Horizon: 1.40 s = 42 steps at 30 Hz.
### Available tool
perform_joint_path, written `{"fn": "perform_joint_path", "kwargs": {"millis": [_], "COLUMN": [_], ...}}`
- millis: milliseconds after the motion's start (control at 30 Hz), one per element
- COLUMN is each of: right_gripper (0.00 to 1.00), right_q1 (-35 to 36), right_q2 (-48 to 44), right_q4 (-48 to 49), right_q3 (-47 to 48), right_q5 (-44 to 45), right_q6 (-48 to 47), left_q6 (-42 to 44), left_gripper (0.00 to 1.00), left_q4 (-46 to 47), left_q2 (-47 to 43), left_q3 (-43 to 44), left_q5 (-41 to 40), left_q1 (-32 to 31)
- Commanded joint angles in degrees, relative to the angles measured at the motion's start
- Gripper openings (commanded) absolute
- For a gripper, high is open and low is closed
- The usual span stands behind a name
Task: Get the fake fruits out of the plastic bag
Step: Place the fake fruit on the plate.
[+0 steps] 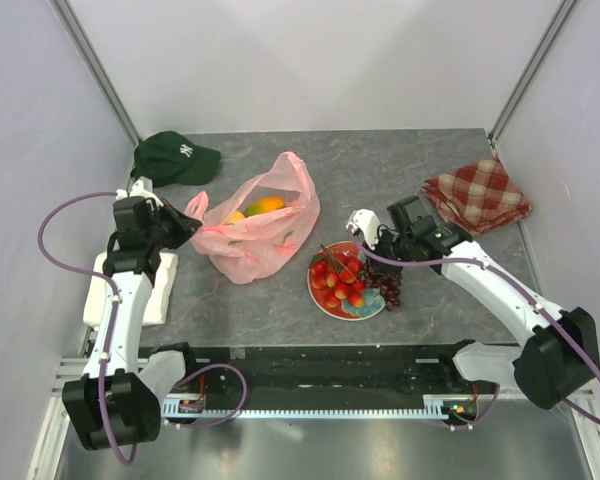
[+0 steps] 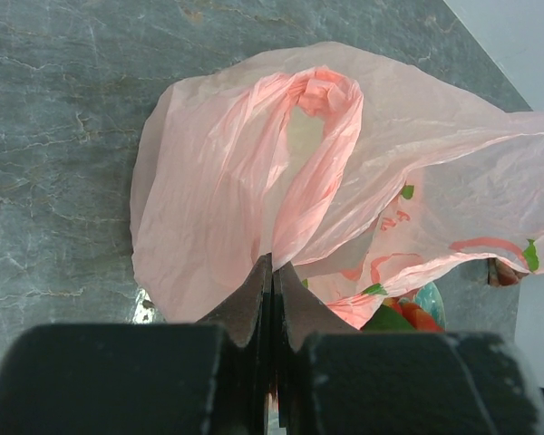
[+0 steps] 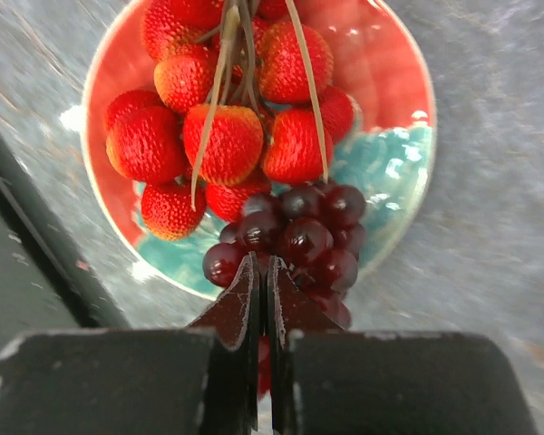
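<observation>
NY-logo cap point(image 1: 175, 158) near pink plastic bag point(image 1: 260, 235)

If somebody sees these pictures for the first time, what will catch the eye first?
The pink plastic bag lies in the middle of the table, orange and yellow fruits showing at its open mouth, with the left pincer shut on its film. Just right of it, a red plate carries bright red berries and a dark grape bunch.

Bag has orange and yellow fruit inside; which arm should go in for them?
Right. The left claw is shut on the edge of the bag, holding it, so it's occupied. The right claw is shut by the grapes at the plate, beside the bag, and the fruit sits near the open mouth.
</observation>
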Motion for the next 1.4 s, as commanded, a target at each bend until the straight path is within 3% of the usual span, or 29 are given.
{"fn": "perform_joint_path", "kwargs": {"millis": [0, 333, 667, 867, 1033, 1267, 1367], "right_gripper": [0.0, 0.0, 0.0, 0.05, 0.05, 0.47, 0.55], "right_q1": [-0.08, 0.01, -0.43, -0.52, -0.52, -0.52, -0.61], "right_q2": [1.85, 3.34, 5.63, 7.65, 9.15, 9.77, 9.41], "right_q4": [4.08, 4.69, 6.01, 6.62, 7.94, 7.86, 4.35], "right_q3": [1.36, -0.05, 2.51, -0.75, -2.07, -2.08, 1.17], "right_q5": [-6.19, -9.46, -15.16, -7.7, -9.36, -5.69, -6.1], "right_q6": [9.5, 11.34, 28.91, 28.49, 27.52, 27.35, 24.9], "left_q6": [1.46, 1.03, 1.03, 0.76, 0.85, 1.2, 1.2], "left_gripper": [0.04, 0.04, 0.04, 0.04, 0.04, 0.04, 0.04], "left_q4": [1.15, 1.15, 1.24, 1.42, 1.33, 1.24, 1.24], "left_q2": [-0.7, -1.31, -0.61, -0.61, -0.52, -0.79, -0.96], "left_q3": [2.3, 1.06, 1.42, 1.33, 1.59, 1.15, 0.8], "left_q5": [1.53, 1.62, 2.32, 2.06, 1.97, 1.88, 1.8], "left_q1": [0.34, 0.34, 0.25, 0.34, 0.34, 0.43, 0.43]}}
